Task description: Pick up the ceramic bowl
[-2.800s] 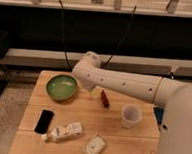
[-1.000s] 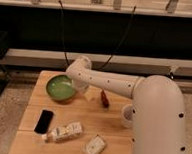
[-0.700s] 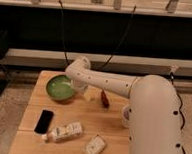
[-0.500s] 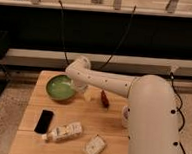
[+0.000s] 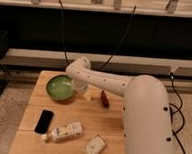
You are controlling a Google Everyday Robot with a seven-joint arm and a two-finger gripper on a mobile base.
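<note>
At the back left of a pale wooden table (image 5: 111, 124), a round, shallow, glossy green bowl (image 5: 60, 86) with a darker rim is seen resting flat. The gripper (image 5: 82, 89) is placed at the bowl's right rim, below the bend of a smooth, rounded white arm (image 5: 109, 83). Its fingers are spread wide, and whether they touch the rim cannot be told. Just right of it a small red oblong thing (image 5: 105, 99) is found. Nearer the front edge, a flat black phone (image 5: 44, 121), a white bottle (image 5: 65, 132) lying on its side and a pale rectangular packet (image 5: 95, 145) are laid out.
</note>
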